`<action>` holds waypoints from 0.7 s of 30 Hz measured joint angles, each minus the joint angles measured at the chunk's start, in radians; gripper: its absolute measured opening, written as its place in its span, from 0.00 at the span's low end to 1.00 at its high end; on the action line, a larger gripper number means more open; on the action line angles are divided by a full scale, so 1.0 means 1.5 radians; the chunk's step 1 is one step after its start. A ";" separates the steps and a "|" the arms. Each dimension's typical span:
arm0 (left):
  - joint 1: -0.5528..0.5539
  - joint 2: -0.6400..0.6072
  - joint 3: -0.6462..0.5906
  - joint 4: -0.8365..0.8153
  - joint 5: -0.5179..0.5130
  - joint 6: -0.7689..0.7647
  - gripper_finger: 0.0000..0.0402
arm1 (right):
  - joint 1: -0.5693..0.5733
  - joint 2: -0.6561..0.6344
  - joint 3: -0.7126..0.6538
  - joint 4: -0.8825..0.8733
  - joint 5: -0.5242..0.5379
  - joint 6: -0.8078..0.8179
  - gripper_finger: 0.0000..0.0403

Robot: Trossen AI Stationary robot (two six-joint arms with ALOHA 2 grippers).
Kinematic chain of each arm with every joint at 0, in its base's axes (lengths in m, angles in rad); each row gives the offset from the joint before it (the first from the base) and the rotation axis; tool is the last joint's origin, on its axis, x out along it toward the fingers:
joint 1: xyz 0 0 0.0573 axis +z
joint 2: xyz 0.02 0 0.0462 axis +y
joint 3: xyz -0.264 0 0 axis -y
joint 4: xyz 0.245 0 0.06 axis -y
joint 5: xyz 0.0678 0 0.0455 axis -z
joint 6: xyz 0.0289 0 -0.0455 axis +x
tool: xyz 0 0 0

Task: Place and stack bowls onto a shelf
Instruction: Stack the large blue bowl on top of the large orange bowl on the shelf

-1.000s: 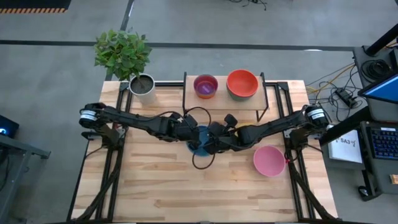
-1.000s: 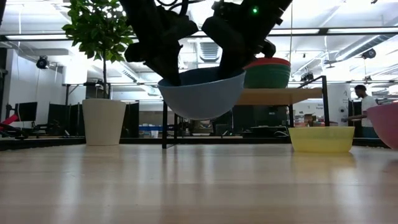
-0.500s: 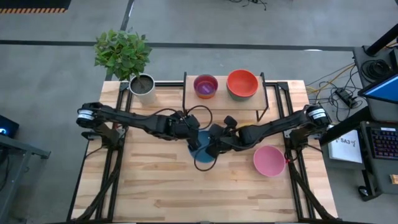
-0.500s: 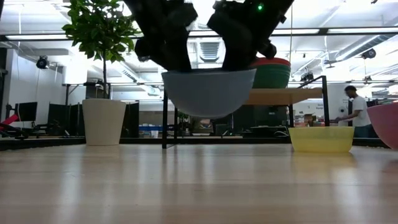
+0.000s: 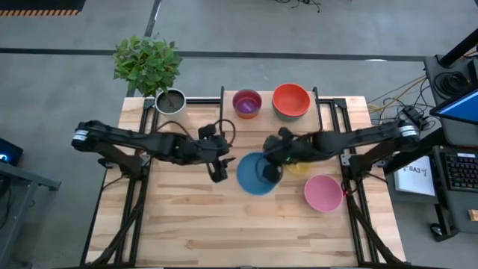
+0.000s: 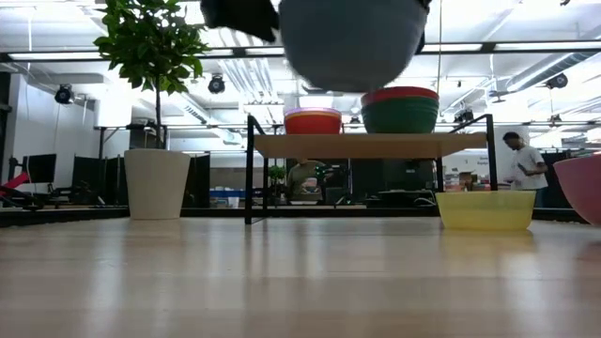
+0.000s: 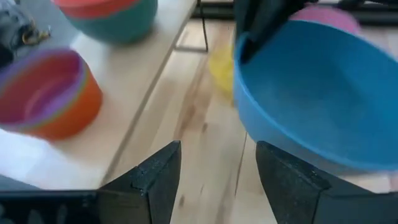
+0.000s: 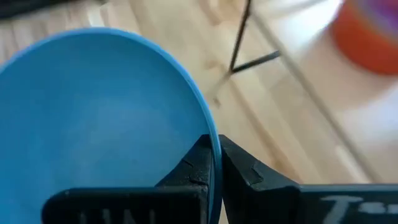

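Pinching the blue bowl's (image 5: 256,173) rim, right tool (image 5: 273,169) clamped.

Cut off by the top edge of the low view: blue bowl (image 6: 349,42), rim out of frame, grip on it unseen there. Half hidden under the right arm in the high view, right of centre: yellow bowl (image 5: 301,169). Cropped at the low view's right edge: pink bowl (image 6: 584,188). Motion-blurred at upper right of the right wrist view: orange bowl (image 8: 367,34), shelf (image 8: 323,81) below it washed out. Stacked bowls' number not readable.
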 joint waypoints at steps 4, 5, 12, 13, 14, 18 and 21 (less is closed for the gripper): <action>-0.004 -0.030 0.000 0.023 -0.001 0.027 0.48 | -0.050 -0.061 0.021 -0.037 -0.007 -0.024 0.03; -0.005 -0.035 0.000 0.028 -0.001 0.032 0.48 | -0.067 -0.075 0.030 -0.047 -0.005 -0.033 0.03; -0.006 -0.045 0.000 0.045 0.000 0.067 0.48 | -0.222 -0.136 0.087 -0.092 -0.026 -0.076 0.03; -0.006 -0.045 -0.001 0.046 0.000 0.068 0.48 | -0.248 -0.140 0.096 -0.100 -0.036 -0.082 0.03; -0.006 -0.045 -0.002 0.048 -0.001 0.068 0.48 | -0.275 -0.142 0.106 -0.107 -0.046 -0.085 0.03; -0.006 -0.045 -0.007 0.044 -0.001 0.068 0.48 | -0.381 -0.143 0.128 -0.140 -0.069 -0.108 0.03; -0.006 -0.045 -0.009 0.044 -0.003 0.068 0.48 | -0.467 -0.141 0.129 -0.144 -0.147 -0.123 0.03</action>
